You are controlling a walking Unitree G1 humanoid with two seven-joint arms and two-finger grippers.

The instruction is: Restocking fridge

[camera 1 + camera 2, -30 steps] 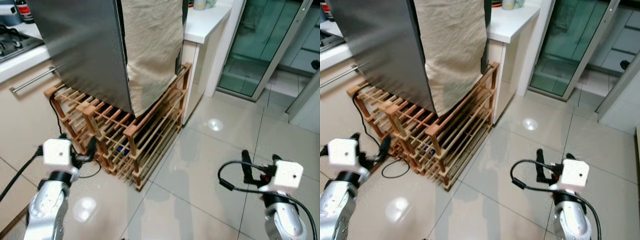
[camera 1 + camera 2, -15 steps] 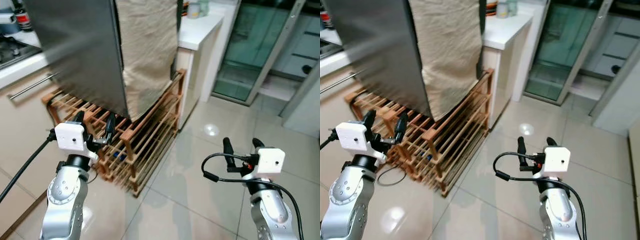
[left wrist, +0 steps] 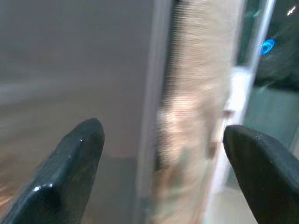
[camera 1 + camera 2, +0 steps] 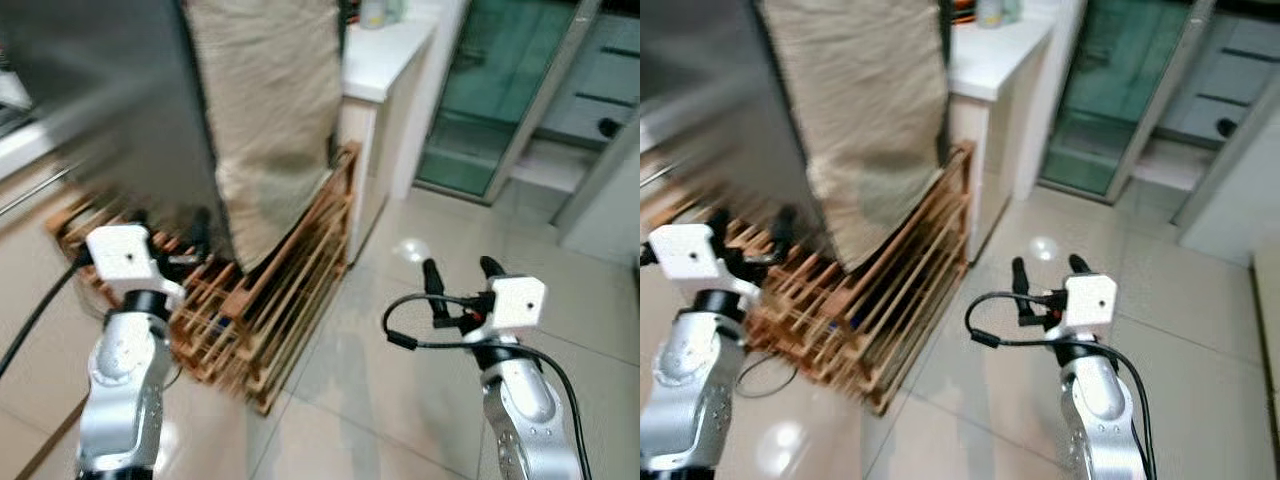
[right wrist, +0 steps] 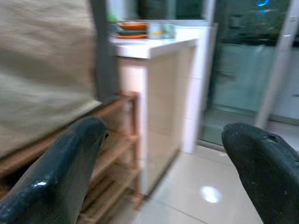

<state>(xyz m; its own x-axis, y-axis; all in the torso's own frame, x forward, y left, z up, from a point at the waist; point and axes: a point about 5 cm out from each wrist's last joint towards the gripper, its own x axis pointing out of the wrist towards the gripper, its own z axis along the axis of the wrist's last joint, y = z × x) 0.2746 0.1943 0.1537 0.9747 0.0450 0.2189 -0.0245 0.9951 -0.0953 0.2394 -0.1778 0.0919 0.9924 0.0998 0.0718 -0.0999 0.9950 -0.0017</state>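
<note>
The steel-grey fridge (image 4: 100, 110) stands at the upper left, blurred, with a beige cloth (image 4: 270, 110) hanging down its near side. It rests on a low wooden slat rack (image 4: 290, 290). My left gripper (image 4: 168, 222) is raised in front of the fridge's lower edge, open and holding nothing. In the left wrist view the grey fridge face (image 3: 70, 70) and the cloth (image 3: 201, 116) sit close ahead between the fingers. My right gripper (image 4: 460, 272) hovers over the tiled floor to the right of the rack, open and holding nothing.
A white counter (image 4: 385, 50) with small items on top adjoins the fridge on the right. Beyond it is a green glass sliding door (image 4: 490, 90). Glossy tile floor (image 4: 370, 400) spreads out in front of the rack. A black cable (image 4: 35, 320) trails from the left wrist.
Both arms have risen; the left gripper went from near the rack's foot up to the fridge's lower edge. The camera has shifted and the picture is now blurred.
</note>
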